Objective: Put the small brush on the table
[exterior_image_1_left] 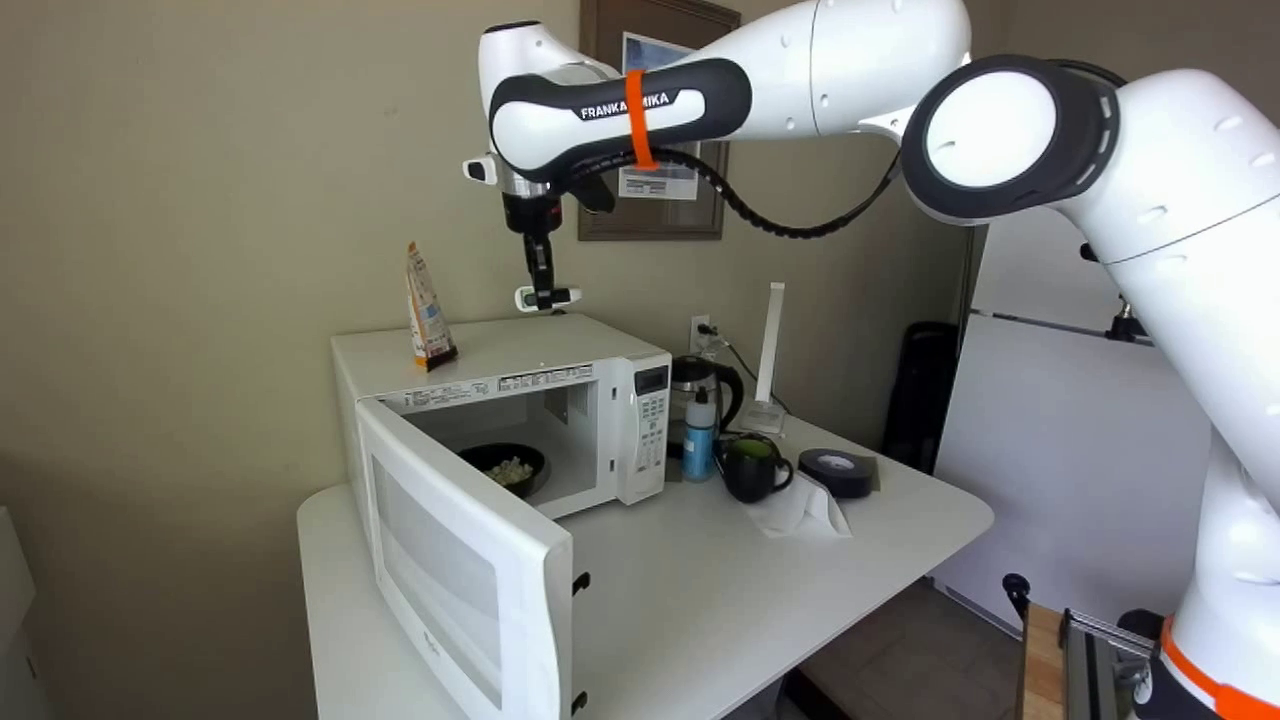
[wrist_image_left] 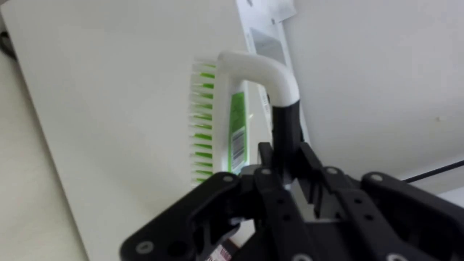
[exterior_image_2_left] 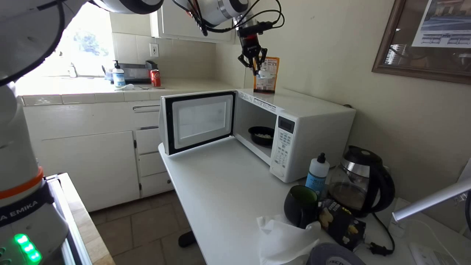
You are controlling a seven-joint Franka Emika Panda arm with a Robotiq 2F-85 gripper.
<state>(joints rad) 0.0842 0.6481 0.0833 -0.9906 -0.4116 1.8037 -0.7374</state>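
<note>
end effector point(wrist_image_left: 286, 156): pinched tight on brush point(wrist_image_left: 235, 116) | brush: at end effector's tips, above microwave point(exterior_image_1_left: 510, 345) | done: gripped, aloft | left, apparently: carry to counter point(exterior_image_1_left: 660, 590) lower down, set there, let go

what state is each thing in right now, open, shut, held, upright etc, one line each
gripper, closed, holding the small brush
small brush, in the air above the microwave, not on the table
microwave door, open
dark bowl, inside the microwave with pale bits in it
orange-and-white bag, standing
dark mug, upright
blue-labelled bottle, upright
kettle, lid shut
red can, upright
</note>
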